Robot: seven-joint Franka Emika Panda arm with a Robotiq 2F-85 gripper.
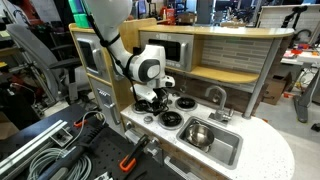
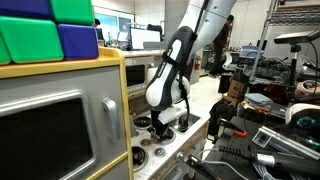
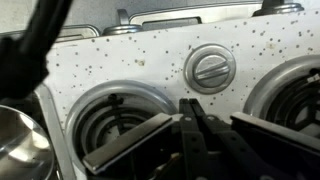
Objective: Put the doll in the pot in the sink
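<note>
From where I stand, the white robot arm reaches down over the toy kitchen's stove, and its dark two-fingered gripper [image 1: 152, 100] hangs just above the black-and-white round burners, left of centre in the frame. An exterior view from the oven side shows the same gripper [image 2: 163, 122] low over the stovetop, near the middle of the picture.

In the wrist view the gripper [image 3: 189, 106] comes up from the bottom edge. Its two black fingers [image 3: 198, 125] are drawn together with barely a slit between them (I cannot tell whether anything is pinched there). They sit above the white speckled countertop [image 3: 120, 60], between a coiled burner [image 3: 112, 118] at lower left and a round grey knob [image 3: 210, 68] at upper right, and I cannot see them touching either.

The small shiny steel pot [image 1: 197, 133] stands inside the rectangular silver-grey sink [image 1: 232, 152], right of the gripper and apart from it. Its rim [image 3: 15, 140] shows in the wrist view's lower left corner.

The tiny tan doll is too small for me to pick out in any view.
</note>
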